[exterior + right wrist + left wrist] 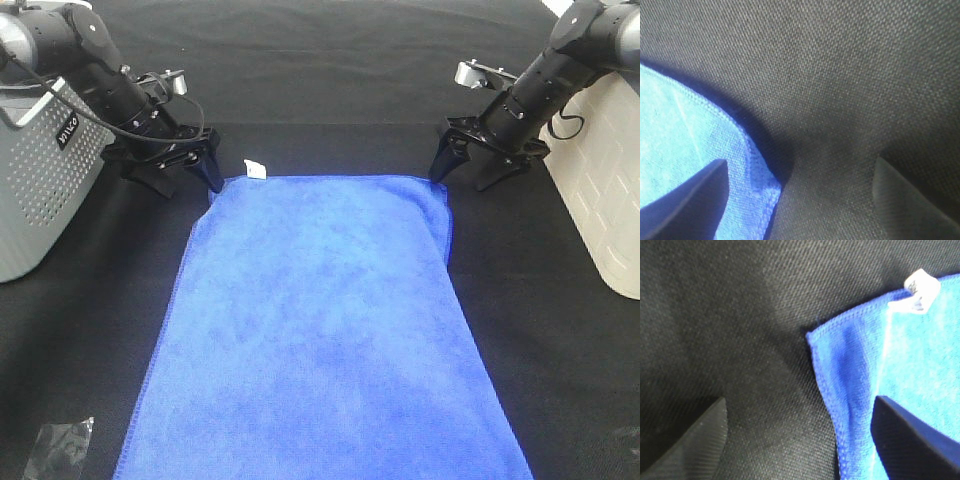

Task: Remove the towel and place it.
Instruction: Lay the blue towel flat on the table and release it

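The blue towel (320,330) lies flat on the black table cloth and runs from the middle of the exterior view to its bottom edge. A small white tag (254,169) sits at its far left corner. My left gripper (185,172) is open and straddles that corner: in the left wrist view one finger (910,440) is over the towel (900,370), the other on bare cloth, with the tag (918,292) beyond. My right gripper (470,170) is open at the far right corner; the right wrist view shows one finger (685,205) over the towel edge (700,135).
A grey perforated basket (45,175) stands at the left edge behind the left arm. A white bin (605,190) stands at the right edge. A crumpled clear wrapper (62,445) lies at the bottom left. Black cloth (320,90) covers the table.
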